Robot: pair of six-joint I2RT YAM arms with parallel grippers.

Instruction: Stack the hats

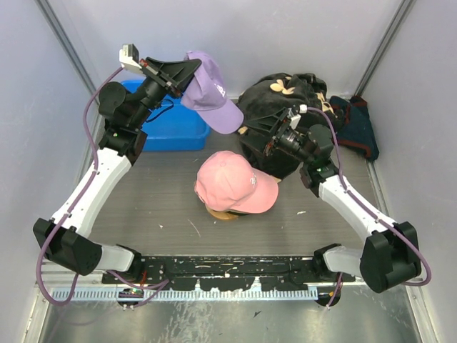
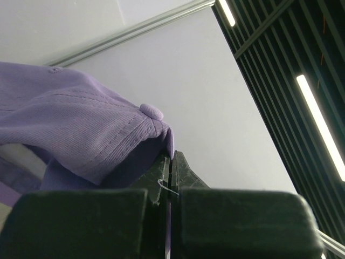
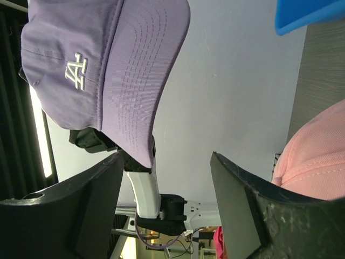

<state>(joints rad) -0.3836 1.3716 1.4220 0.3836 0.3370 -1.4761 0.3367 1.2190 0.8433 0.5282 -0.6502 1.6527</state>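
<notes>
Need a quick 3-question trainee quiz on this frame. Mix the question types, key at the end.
1. Multiple choice: which hat is the left gripper shut on, lifted off the table?
A. a tan one
B. the lavender cap
C. a green one
2. True or false: the right gripper is open, with nothing between its fingers.
3. Short answer: which hat lies nearest the arms' bases, mid-table?

Key
1. B
2. True
3. The pink cap
</notes>
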